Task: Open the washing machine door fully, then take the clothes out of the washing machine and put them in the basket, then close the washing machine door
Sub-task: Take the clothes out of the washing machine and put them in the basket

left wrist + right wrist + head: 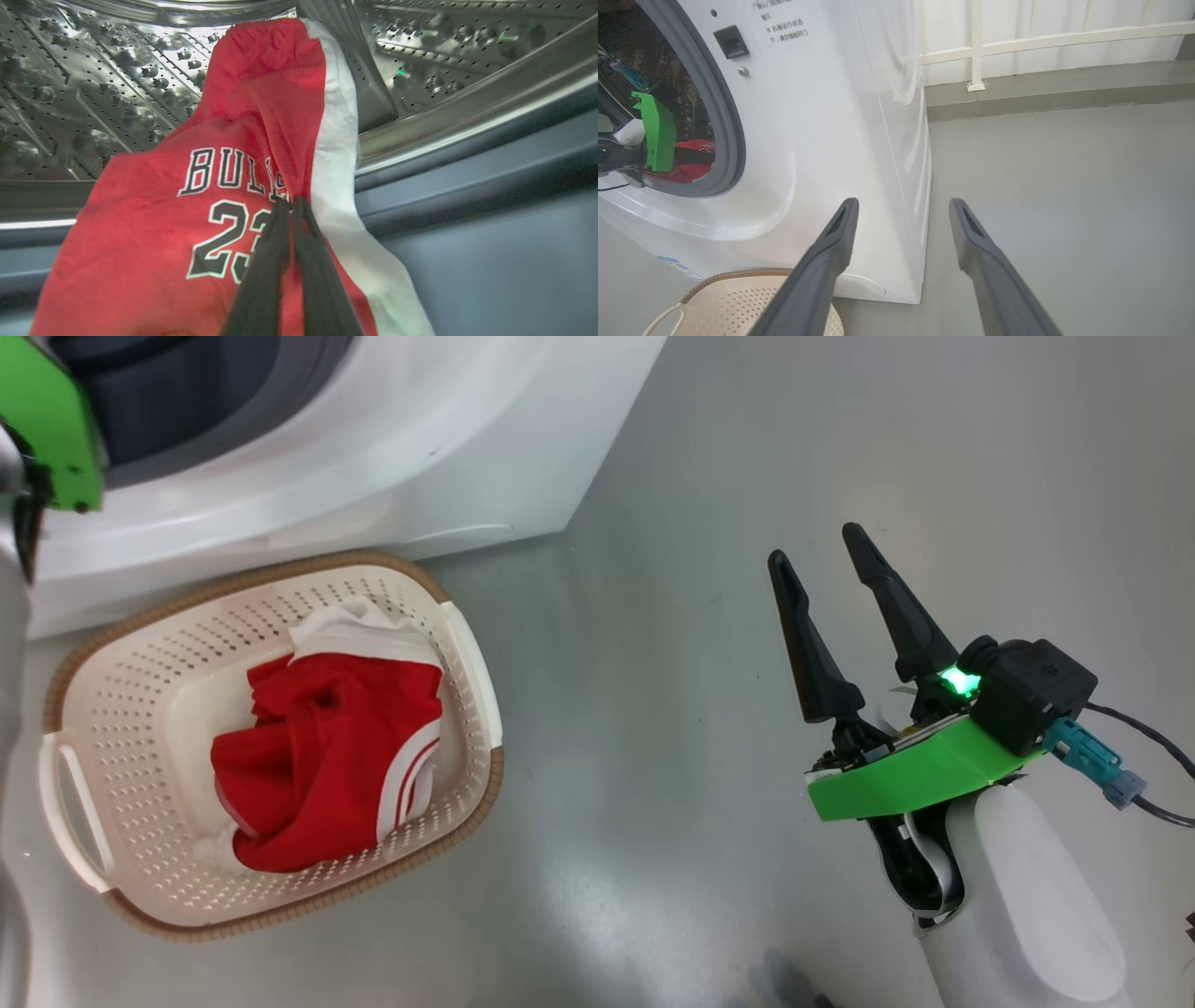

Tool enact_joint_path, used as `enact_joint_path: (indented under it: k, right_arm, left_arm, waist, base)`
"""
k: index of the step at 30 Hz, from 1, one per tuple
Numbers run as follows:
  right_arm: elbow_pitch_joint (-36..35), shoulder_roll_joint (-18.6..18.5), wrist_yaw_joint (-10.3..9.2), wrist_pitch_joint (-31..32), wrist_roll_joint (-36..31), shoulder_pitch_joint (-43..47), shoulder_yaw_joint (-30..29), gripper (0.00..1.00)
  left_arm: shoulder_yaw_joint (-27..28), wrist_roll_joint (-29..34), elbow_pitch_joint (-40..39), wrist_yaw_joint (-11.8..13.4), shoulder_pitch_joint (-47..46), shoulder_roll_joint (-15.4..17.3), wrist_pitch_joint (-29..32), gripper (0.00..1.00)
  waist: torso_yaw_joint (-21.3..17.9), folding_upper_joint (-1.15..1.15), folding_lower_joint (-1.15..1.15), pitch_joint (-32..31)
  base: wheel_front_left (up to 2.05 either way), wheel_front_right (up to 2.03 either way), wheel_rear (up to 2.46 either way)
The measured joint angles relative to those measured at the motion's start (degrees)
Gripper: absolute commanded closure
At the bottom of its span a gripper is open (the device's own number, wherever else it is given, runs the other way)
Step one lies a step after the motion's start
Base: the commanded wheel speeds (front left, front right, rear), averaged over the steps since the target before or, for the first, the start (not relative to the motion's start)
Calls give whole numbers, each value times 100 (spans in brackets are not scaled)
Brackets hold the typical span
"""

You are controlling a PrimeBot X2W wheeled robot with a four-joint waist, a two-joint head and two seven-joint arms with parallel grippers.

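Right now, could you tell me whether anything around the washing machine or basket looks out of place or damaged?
Nothing stands out. The basket sits upright on the floor before the washing machine, red shorts and a white garment inside it. The left gripper is shut on the jersey in the drum; the right gripper is open.

Right gripper (902,201) open over the grey floor (1064,186), beside the washing machine (822,140)

Its two dark fingers stand wide apart with nothing between them. To their left, the left arm (656,133) lies inside the machine's grey-sealed opening, next to a red garment (691,163). The basket (738,275) sits on the floor at the foot of the machine's front, below a small blue label (672,263). A white railing (976,46) lines the floor's far edge.
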Motion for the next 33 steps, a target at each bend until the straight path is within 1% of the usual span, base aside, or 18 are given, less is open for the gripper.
enact_joint_path:
  k: [6, 9, 15, 24, 33]
  right_arm:
    - [27, -3, 0, 0, 0, 4, 1, 0]
    - [46, -8, 0, 0, 0, 6, 1, 0]
    - [92, -40, 0, 0, 0, 15, 11, 0]
    - [207, -140, 0, 0, 24, 22, 108, 0]
    - [257, -204, 0, 0, 66, 85, 105, 0]
  left_arm:
    - [20, -133, -40, -141, 177, -99, -460, 100]
    - [31, -169, -38, -156, 226, -137, -587, 100]
    - [155, -424, -68, -331, 443, -282, -984, 100]
    - [205, -577, -88, -408, 739, -392, -1582, 100]
    - [241, -764, -151, -602, 1117, -541, -2060, 100]
  waist:
    - [71, 0, 0, -188]
    - [110, 0, 0, -252]
    - [258, 0, 0, -452]
    - [400, 0, 0, -809]
    - [500, 0, 0, -1157]
  base:
    - [0, 0, 0]
    - [0, 0, 0]
    - [0, 0, 0]
    - [0, 0, 0]
    - [0, 0, 0]
